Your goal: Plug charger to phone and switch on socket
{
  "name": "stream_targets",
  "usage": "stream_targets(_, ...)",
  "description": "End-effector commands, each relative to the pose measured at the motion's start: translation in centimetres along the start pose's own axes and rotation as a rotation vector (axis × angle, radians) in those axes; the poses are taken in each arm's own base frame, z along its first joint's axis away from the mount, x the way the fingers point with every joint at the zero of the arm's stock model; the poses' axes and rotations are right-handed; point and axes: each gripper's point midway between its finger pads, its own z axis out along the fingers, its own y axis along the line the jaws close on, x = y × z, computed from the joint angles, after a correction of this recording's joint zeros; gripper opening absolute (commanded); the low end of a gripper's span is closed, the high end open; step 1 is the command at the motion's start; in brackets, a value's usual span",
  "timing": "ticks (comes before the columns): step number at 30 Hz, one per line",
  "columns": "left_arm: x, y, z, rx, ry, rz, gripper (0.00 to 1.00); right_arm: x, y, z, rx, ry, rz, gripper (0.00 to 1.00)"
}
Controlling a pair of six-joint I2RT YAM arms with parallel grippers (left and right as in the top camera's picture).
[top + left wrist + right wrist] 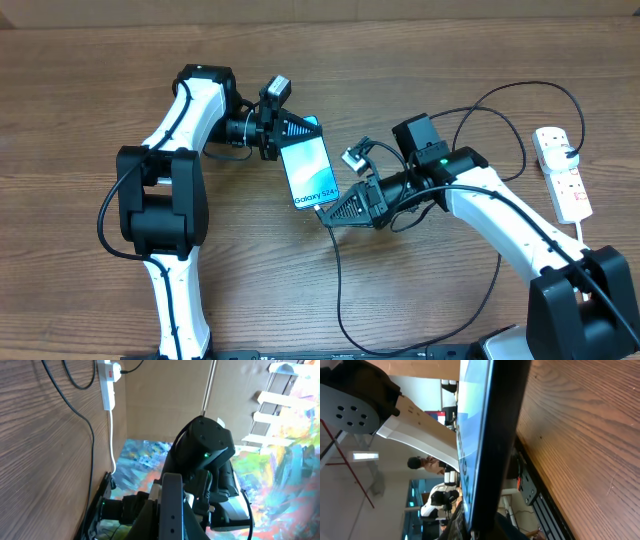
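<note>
Currently: phone between two grippers, power strip at the frame edge.
Overhead: flat rectangular phone (pixel 308 172) with a light blue-teal screen, centre of frame, over the brown wood-grain table (pixel 80 80); left gripper (pixel 293 128) clenched on its upper short edge; right gripper (pixel 340 210) against its lower "Galaxy" edge, closed. Long thin black charger cable (pixel 338 280) runs from that lower edge toward the bottom of the frame. White elongated socket strip (pixel 562 175) with red switch marks, far right, well apart from the phone. Left wrist: phone (pixel 172 505) edge-on at lower centre, black right arm (pixel 205 460) behind it; socket strip (pixel 107 385) at upper left, thick white cord (pixel 111 445) trailing below it, charger cable (pixel 90 435) just beside. Right wrist: phone (pixel 492 435) edge-on, dark rim, filling the centre; table (pixel 580 435) at right.
</note>
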Motion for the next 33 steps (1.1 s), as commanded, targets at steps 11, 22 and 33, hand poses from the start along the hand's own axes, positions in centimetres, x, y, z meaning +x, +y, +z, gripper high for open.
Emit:
stream_targets(11,0.24,-2.01,0.31,0.019,-0.003,0.033,0.04,-0.94,-0.08,-0.83,0.036,-0.037,-0.011,0.04)
stream_targets(22,0.21,-2.02,0.26,0.019,-0.004,0.033,0.04,-0.80,-0.06,-0.85,0.034,-0.034,0.001,0.04)
stream_targets(33,0.20,-2.02,0.23,0.019,-0.005,0.033,0.04,-0.96,-0.35,-1.65,0.037,-0.054,0.032,0.04)
